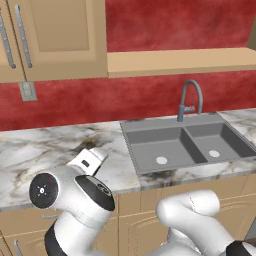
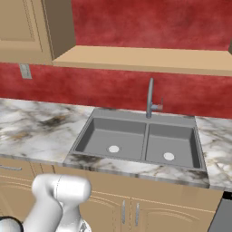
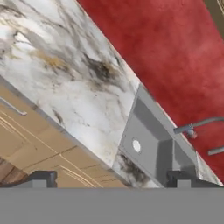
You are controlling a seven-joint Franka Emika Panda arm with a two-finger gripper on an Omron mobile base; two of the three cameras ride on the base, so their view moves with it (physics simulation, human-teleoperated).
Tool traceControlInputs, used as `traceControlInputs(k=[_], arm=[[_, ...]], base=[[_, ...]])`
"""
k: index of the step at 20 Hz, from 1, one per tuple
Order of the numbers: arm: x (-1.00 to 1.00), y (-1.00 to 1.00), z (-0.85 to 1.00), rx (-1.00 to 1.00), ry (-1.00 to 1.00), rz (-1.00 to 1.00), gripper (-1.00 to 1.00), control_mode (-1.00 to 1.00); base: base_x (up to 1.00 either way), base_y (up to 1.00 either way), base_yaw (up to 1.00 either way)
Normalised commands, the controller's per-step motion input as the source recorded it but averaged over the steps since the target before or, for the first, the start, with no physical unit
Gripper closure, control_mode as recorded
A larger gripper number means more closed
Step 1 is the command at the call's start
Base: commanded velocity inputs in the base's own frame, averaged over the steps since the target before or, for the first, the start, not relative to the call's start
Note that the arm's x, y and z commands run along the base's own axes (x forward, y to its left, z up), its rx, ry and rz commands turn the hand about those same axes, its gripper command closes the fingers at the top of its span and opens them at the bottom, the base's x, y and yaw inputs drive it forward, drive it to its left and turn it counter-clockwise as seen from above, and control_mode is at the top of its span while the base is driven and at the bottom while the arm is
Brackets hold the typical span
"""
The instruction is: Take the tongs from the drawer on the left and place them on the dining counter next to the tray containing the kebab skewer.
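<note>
My gripper (image 3: 113, 179) is open, its two dark fingertips (image 3: 43, 178) wide apart with nothing between them. It hovers over the front edge of the marble worktop (image 3: 65, 74), looking down at it. Below that edge is a light-tan drawer (image 3: 26, 131), shut, with a slim silver bar handle (image 3: 13, 107). The same drawer front (image 2: 18, 176) sits at the far left of the right base view, under the worktop. The tongs, the dining counter and the tray are out of view.
A grey double sink (image 1: 190, 142) with a curved faucet (image 1: 191, 100) is set in the worktop (image 1: 45, 150) to the right. Upper cabinets (image 1: 50, 35) and a wall outlet (image 1: 28, 91) hang against the red wall. Cabinet doors with vertical handles (image 2: 129, 210) stand under the sink.
</note>
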Motion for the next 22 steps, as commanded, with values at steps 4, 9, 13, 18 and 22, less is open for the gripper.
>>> traceControlInputs(k=[4,9,13,18,22], arm=[[0.00,0.36,-0.28,-0.39,0.04,0.01,-1.00,-1.00],[0.00,0.31,-0.30,-0.44,0.00,0.00,-1.00,-1.00],[0.02,0.27,-0.43,-0.42,0.02,0.00,-1.00,-1.00],[0.19,0.35,-0.37,-0.43,0.13,0.02,-1.00,-1.00],[0.28,0.31,-0.32,-0.30,0.05,0.10,-1.00,-1.00]], base=[[0.00,0.00,0.00],[0.00,0.00,0.00],[0.00,0.00,0.00],[0.00,0.00,0.00],[0.00,0.00,0.00]])
